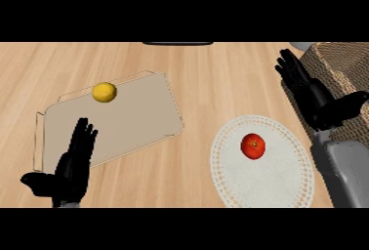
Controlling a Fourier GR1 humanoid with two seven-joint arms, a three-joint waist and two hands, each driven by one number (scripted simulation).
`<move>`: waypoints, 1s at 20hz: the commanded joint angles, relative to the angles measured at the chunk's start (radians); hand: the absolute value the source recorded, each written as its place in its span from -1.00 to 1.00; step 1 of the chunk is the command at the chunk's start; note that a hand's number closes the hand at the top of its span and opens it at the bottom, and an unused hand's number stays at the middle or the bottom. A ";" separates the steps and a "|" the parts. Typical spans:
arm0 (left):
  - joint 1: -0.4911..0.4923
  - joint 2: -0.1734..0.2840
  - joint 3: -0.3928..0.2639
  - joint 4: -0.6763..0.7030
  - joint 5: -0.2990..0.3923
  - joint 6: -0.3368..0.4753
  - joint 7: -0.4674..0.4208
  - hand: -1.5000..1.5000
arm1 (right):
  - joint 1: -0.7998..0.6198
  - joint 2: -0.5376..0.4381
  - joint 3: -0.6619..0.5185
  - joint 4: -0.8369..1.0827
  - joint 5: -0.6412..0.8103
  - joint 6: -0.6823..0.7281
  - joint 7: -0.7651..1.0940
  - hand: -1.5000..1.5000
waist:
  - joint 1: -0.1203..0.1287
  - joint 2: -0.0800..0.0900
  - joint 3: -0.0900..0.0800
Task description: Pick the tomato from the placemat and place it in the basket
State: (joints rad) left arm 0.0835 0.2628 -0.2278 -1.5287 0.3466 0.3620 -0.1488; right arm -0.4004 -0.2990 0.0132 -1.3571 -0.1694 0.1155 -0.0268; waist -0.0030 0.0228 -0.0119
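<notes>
Resting near the middle of the white round placemat point(263, 163), the tomato point(252, 146) was seen untouched on the table point(202, 68). It lay below and to the left of the right hand point(311, 93), which was held with fingers straight and thumb spread, holding nothing, just beside the wicker basket point(338, 58) at the view's right edge. The right hand was judged the nearer one; the left hand point(72, 163), likewise held flat and unclenched, was seen over a tan tray point(144, 117) that carried a lemon point(104, 92), well apart from the tomato. Being round, the tomato offered no long axis to favour. Open wood was seen between placemat and tray, while the basket's rim closely bounded the path on the right.
</notes>
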 commanded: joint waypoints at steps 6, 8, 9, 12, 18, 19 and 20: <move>-0.147 0.151 -0.001 0.041 -0.065 -0.068 0.107 0.00 | -0.232 0.139 0.108 0.063 -0.293 0.474 -0.120 1.00 | 0.114 0.020 0.028; -0.150 0.144 -0.023 0.051 -0.052 -0.093 0.138 0.00 | -0.266 0.058 0.246 -0.063 -0.150 0.635 -0.243 1.00 | 0.090 0.000 0.024; -0.161 0.157 -0.015 0.064 -0.043 -0.105 0.156 0.00 | -0.276 0.055 0.273 -0.108 -0.129 0.681 -0.302 -1.00 | 0.070 -0.004 0.022; -0.198 0.206 0.038 0.090 -0.020 -0.116 0.216 0.00 | -0.157 0.054 0.344 -0.199 -0.026 0.752 -0.499 -1.00 | 0.008 -0.013 0.019; -0.265 0.228 0.071 0.120 -0.003 -0.155 0.314 0.00 | 0.025 -0.042 0.400 -0.407 0.101 0.663 -0.512 -1.00 | -0.009 -0.025 0.012; -0.252 0.246 0.106 0.176 0.014 -0.208 0.256 0.00 | -0.026 -0.081 0.364 -0.398 0.076 0.684 -0.462 -1.00 | -0.005 -0.023 0.012; -0.264 0.253 0.106 0.139 0.017 -0.193 0.310 0.00 | 0.026 -0.114 0.377 -0.491 0.054 0.685 -0.413 -1.00 | -0.011 -0.026 0.012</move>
State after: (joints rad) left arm -0.1503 0.4922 -0.1503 -1.4099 0.3530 0.2003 0.1203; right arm -0.4141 -0.3378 0.3845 -1.7247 -0.1095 0.7017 -0.4421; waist -0.0042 0.0017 0.0022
